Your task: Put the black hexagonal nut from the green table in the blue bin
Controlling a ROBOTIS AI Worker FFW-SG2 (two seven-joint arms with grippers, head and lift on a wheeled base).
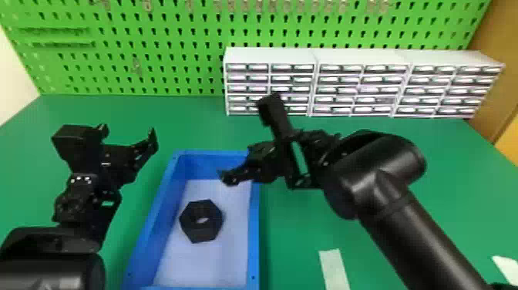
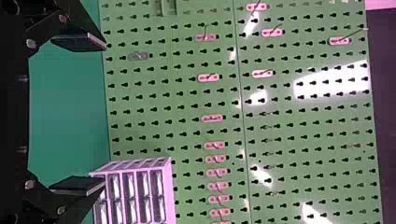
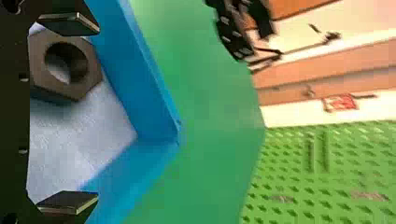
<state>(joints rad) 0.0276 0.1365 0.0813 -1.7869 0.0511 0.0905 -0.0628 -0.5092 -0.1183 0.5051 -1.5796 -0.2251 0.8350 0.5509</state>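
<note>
While the jaws of the right gripper (image 1: 245,139), mid-frame in the head view, and left gripper (image 1: 128,133), at left, stand apart, the black hexagonal nut (image 1: 193,227), thick, matt, round-holed, lies flat inside the blue bin (image 1: 254,239), lower centre.

Heads up, your right pincer (image 1: 254,166) blocks the far right corner of the blue bin (image 1: 154,208) in the head view, and the near end runs into the bottom edge. It covers some of the drawers (image 1: 424,90) too (no clue what's inside them, way too small and smeary). You get two pale strips, one (image 1: 334,270) cut off at the bottom, one (image 1: 505,266) at the right. In your right wrist view, the nut (image 3: 56,86) is partly tucked behind the pincer, and the pegboard (image 3: 303,163) is blurry.
</note>
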